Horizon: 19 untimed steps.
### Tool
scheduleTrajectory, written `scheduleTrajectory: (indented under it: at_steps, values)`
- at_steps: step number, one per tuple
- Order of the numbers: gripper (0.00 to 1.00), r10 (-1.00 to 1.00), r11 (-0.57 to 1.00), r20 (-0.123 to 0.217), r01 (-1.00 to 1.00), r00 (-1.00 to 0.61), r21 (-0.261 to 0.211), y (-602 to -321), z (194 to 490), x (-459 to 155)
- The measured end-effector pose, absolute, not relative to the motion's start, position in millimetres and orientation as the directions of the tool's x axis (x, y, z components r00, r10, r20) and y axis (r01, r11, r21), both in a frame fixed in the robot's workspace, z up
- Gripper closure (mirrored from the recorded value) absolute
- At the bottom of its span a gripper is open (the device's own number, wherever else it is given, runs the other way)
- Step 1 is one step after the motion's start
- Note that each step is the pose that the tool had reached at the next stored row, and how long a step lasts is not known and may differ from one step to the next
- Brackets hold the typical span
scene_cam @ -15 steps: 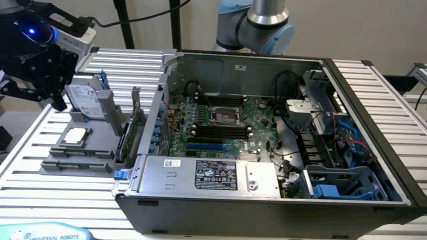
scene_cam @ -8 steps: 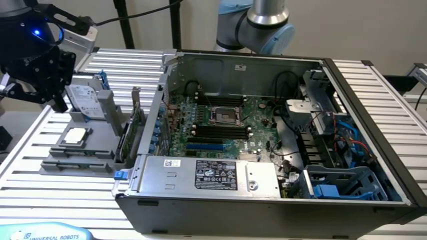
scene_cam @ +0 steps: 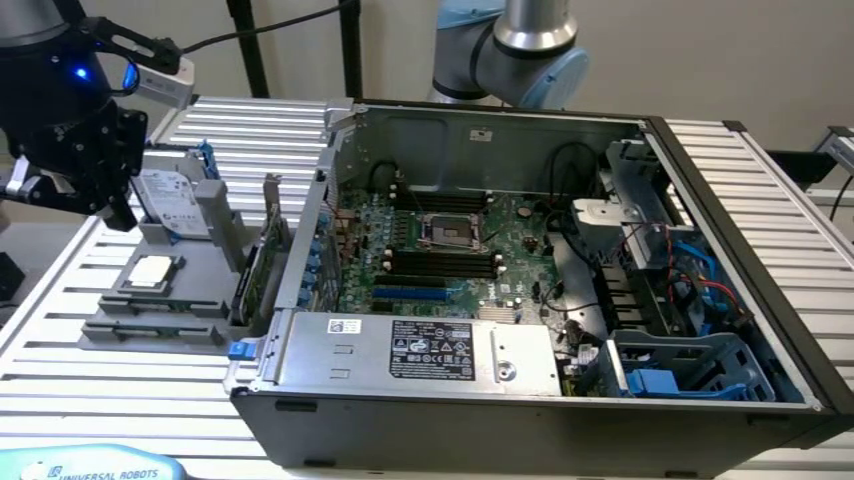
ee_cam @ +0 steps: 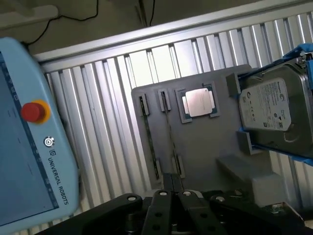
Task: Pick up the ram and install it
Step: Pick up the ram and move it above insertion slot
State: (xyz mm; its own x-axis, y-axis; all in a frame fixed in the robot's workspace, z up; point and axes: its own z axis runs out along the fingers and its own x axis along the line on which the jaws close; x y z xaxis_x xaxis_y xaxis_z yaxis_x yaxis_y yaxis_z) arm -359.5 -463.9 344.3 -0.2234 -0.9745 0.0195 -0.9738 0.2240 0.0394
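My black gripper (scene_cam: 115,205) hangs over the far end of the grey parts fixture (scene_cam: 200,300) on the exterior view's left, close by the hard drive. In the wrist view its fingertips (ee_cam: 171,182) sit pressed together with nothing between them. Just ahead of them a thin dark strip (ee_cam: 171,139), seen edge-on and probably the ram, stands between two clips of the fixture (ee_cam: 205,147). The open computer case (scene_cam: 534,400) lies on the exterior view's right, with the motherboard's black ram slots (scene_cam: 441,265) in its middle.
On the fixture are a silver processor (ee_cam: 199,103), a silver hard drive with blue rails (ee_cam: 271,110) and an upright green expansion card (scene_cam: 274,262) beside the case wall. A teach pendant with a red stop button (ee_cam: 33,111) lies on the slatted table.
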Motion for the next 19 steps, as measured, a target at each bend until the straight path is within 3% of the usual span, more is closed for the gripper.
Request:
scheduleTrajectory:
  at_steps: [16,18,19]
  values:
    - [0.89,-0.982,0.189,0.016,-0.982,-0.189,0.025,-470,316,-381]
    - [0.88,-0.982,0.189,0.016,-0.982,-0.189,0.023,-471,312,-381]
    - [0.82,-0.982,0.189,0.016,-0.982,-0.189,0.022,-471,310,-382]
